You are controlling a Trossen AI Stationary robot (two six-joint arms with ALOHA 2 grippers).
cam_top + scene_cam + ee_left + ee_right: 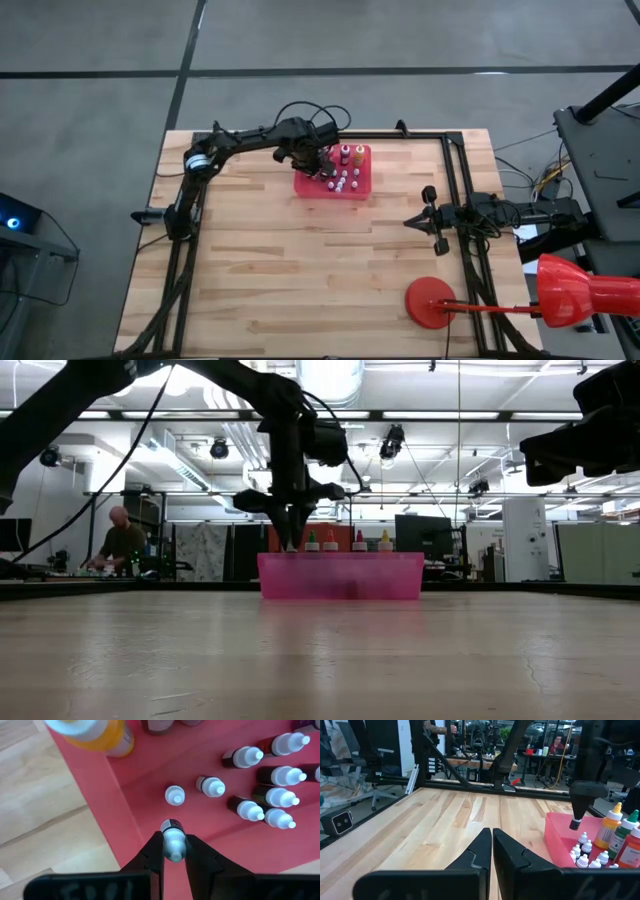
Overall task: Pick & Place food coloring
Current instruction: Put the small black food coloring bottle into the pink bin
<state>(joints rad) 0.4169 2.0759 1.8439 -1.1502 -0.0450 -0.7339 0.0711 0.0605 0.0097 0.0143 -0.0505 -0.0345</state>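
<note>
Between the left jaws [173, 851] — one small bottle [173, 842], clamped.

Small food coloring bottles [260, 795] clustered in a red tray [362, 190] at the table's far side. Seven small dark-bodied bottles with white caps grouped close together, some leaning. Two more small white-capped bottles [210, 786] set apart from that group, nearer the tray's edge. Taller bottles [345, 541] upright along one side of the tray, with orange, green and red bodies and coloured tips. One small bottle [173, 840], dark body with white cap, pinched at the cap between the left gripper [173, 851] fingers, over the tray near its edge.
</note>
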